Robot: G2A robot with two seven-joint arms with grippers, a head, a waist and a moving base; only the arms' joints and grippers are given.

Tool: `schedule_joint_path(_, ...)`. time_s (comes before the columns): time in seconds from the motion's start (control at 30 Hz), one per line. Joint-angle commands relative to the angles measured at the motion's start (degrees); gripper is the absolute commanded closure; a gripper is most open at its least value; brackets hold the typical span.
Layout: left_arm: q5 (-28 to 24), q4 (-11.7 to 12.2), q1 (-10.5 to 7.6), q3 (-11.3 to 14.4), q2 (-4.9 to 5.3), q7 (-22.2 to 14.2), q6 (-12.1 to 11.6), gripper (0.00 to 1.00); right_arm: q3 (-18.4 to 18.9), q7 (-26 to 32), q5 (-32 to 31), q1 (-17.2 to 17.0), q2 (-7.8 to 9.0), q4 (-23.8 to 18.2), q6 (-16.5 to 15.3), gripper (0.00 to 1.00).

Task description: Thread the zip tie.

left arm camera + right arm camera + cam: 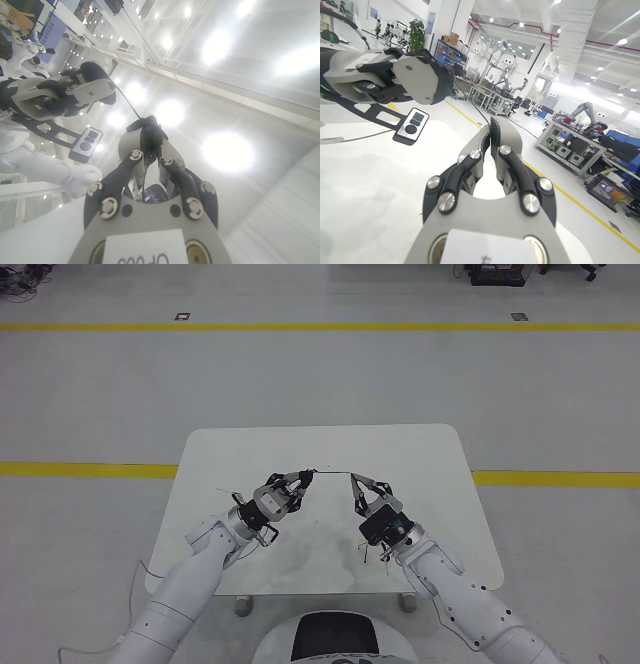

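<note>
Fingers of the left gripper and the right gripper are clenched on the zip tie, which is held stretched between them above the table's far half, its long axis running gripper to gripper, so the strap, it is judged, must be almost straight.

The zip tie, a thin black strap, was stretched almost straight and roughly level in the air above the counter, one end pinched in the left end effector and the other in the right end effector.
</note>
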Motion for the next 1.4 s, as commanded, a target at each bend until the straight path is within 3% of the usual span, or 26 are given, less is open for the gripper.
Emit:
schedule_joint_path(0.0, 0.00, 0.00, 0.00, 0.00, 0.00, 0.00, 0.00, 1.00, 0.01, 0.22, 0.00, -0.14, 0.08, -0.12, 0.14, 1.00)
schedule_joint_path(1.13, 0.00, 0.00, 0.00, 0.00, 0.00, 0.00, 0.00, 1.00, 2.27, 2.73, 0.00, -3.41, 2.34, -2.99, 2.80, 1.00)
schedule_joint_path(1.2, 0.00, 0.00, 0.00, 0.00, 0.00, 0.00, 0.00, 1.00, 2.50, 3.22, 0.00, -3.95, 2.33, -3.34, 2.53, 0.47)
schedule_joint_path(1.23, 0.00, 0.00, 0.00, 0.00, 0.00, 0.00, 0.00, 1.00, 2.61, 3.44, 0.00, -4.11, 2.30, -3.51, 2.17, 0.00)
schedule_joint_path(1.37, 0.00, 0.00, 0.00, 0.00, 0.00, 0.00, 0.00, 1.00, 2.66, 3.64, 0.00, -4.21, 2.28, -3.68, 2.01, 0.00)
